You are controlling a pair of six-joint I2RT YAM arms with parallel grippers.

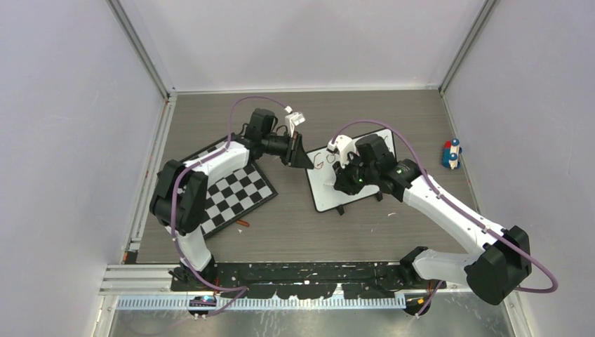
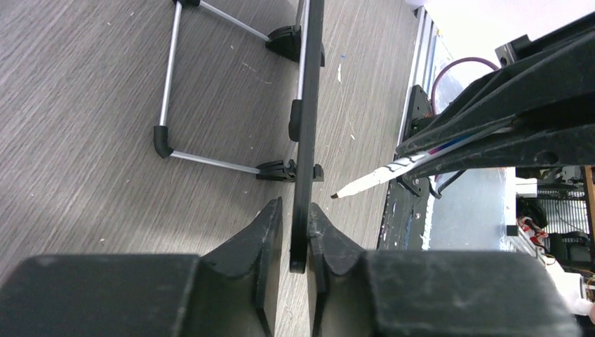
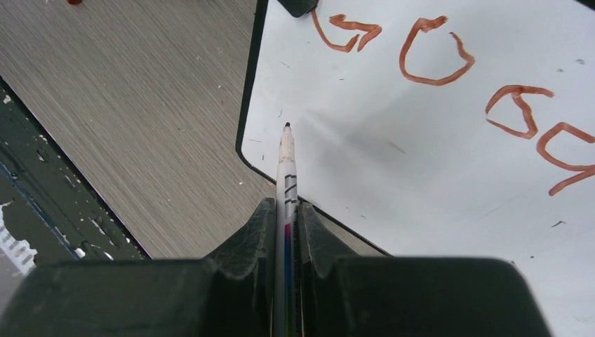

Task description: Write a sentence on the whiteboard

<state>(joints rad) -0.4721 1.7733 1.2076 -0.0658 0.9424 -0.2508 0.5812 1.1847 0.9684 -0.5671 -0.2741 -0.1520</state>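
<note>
My right tool (image 3: 284,214) is clamped on a marker (image 3: 286,165); its tip sits near a rounded corner of the whiteboard (image 3: 421,175), a small gap off the face in the left wrist view. My left tool (image 2: 295,214) pinches the board's edge, and the board stands on its feet mid-surface (image 1: 393,119), beside the checkerboard (image 1: 238,193). Of the sentence (image 3: 435,53), red-brown letters show, roughly "Good".

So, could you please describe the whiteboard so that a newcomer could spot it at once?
On the grey table, look just right of centre. The whiteboard is the rounded board with a thin black frame, and the marker in the right gripper points at it. Unlike the checkerboard to its left, its face is plain white with red-brown writing.
</note>
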